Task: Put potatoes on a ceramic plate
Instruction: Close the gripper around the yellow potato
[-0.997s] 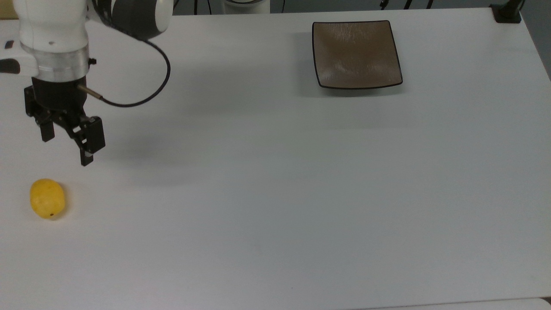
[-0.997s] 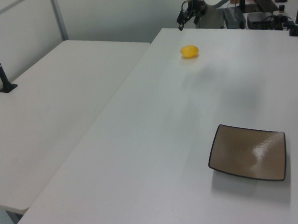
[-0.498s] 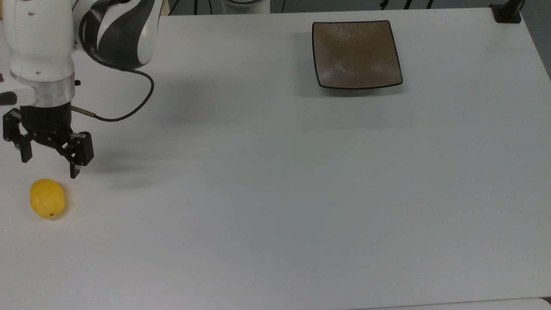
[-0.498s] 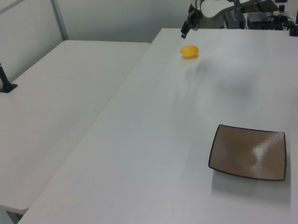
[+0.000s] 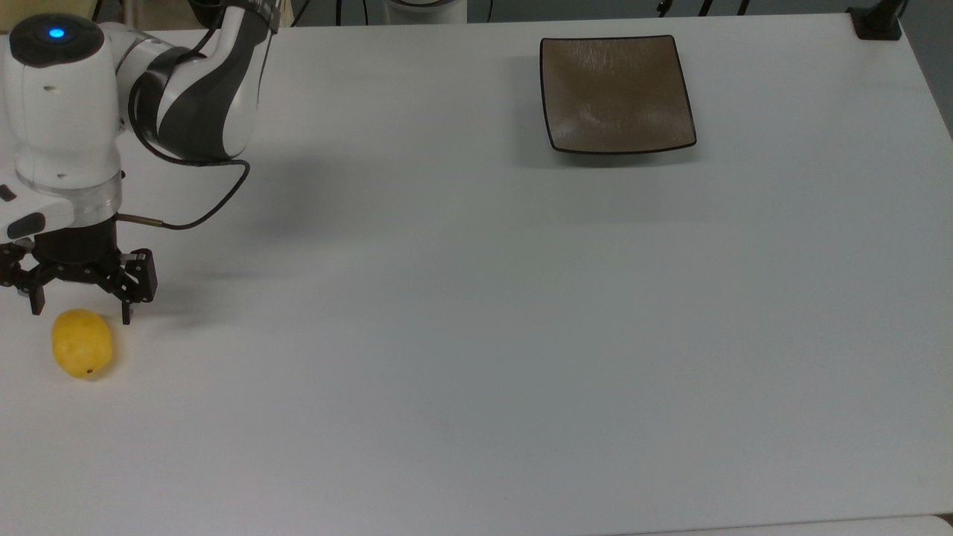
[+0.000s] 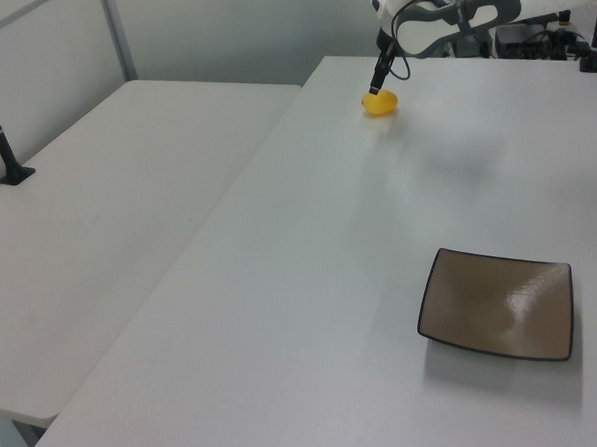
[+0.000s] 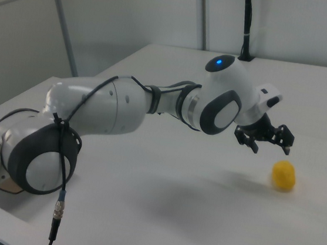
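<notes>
The gripper (image 5: 79,307) hangs just above the white table (image 5: 476,335) with its two fingers spread apart and nothing between them. The potato (image 5: 82,344) lies on the table just below the gripper in the top view, toward the near edge, so the gripper is a little too far back to grab it. In the right view the potato (image 7: 284,175) sits lower than the gripper (image 7: 268,143) and a bit to the right view's right, with a clear gap of table between them. In the left view the gripper (image 6: 376,84) looks almost on top of the potato (image 6: 379,103) (that angle squashes the gap, so I would not trust it). The potato is egg-shaped, and in the top view its long side runs from far to near, with a tiny dark spot at the near end. The fingers stand to the top view's left and right, so I think they would close across the short, fat middle, which looks like the easy way to hold it. The ceramic plate (image 5: 616,93) is well apart, far over on the top view's right near the far edge, and nothing is on it.
</notes>
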